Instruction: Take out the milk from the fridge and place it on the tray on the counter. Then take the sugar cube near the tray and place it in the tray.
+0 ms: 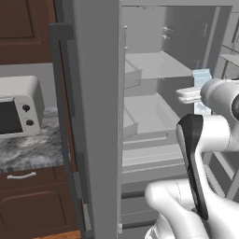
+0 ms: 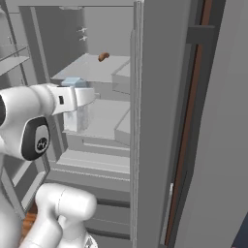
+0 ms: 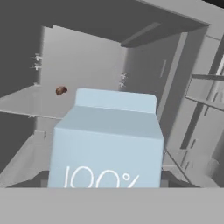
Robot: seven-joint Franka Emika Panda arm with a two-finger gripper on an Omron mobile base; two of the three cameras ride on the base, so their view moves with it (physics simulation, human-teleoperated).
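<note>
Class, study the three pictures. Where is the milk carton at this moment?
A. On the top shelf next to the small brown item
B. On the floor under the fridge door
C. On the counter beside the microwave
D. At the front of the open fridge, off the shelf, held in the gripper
D: the milk carton is held in the gripper at the front of the open fridge, while the small brown item lies on the upper shelf.

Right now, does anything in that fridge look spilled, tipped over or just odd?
Nothing is spilled or tipped. The milk is held upright in the gripper at the front of the open fridge. The one oddity is a small brown thing lying loose on the upper shelf; what it is I cannot tell.
</note>
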